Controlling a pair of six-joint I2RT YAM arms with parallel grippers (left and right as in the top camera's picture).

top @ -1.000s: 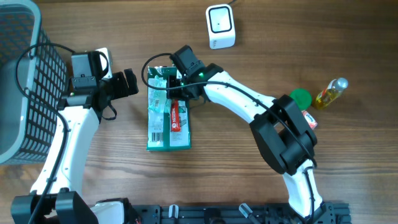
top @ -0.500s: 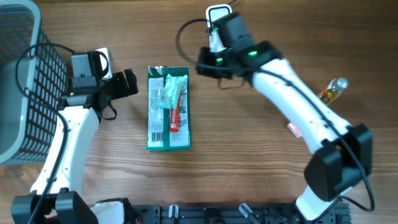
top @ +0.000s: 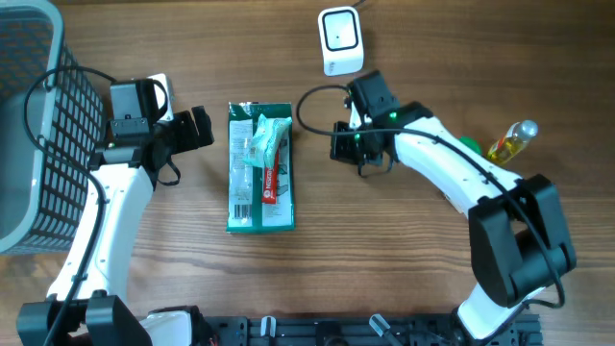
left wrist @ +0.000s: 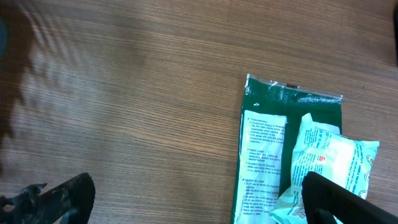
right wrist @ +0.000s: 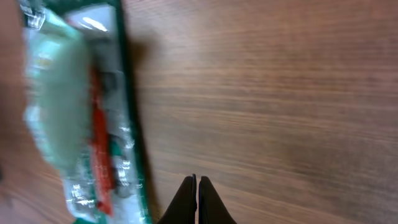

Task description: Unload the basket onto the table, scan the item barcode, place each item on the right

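The item, a flat green packet [top: 259,168] with a white printed label and a pale green and red sachet on top, lies on the wooden table. A barcode [top: 240,199] shows on its label. The white scanner [top: 340,40] stands at the back. My left gripper [top: 197,128] hovers just left of the packet's top edge, open and empty; in the left wrist view its fingers [left wrist: 56,196] straddle bare wood and the packet [left wrist: 264,155]. My right gripper [top: 338,142] is to the right of the packet, shut on nothing, its tips [right wrist: 197,180] over bare wood beside the blurred packet [right wrist: 81,112].
A grey mesh basket [top: 29,115] fills the far left edge. A small bottle of yellow liquid [top: 509,144] and a green round thing [top: 468,149] lie at the right, behind my right arm. A white card [top: 161,86] sits under my left wrist.
My right gripper left the packet's top, swung up toward the scanner, then came down to the right of the packet. The packet and my left arm stayed put.
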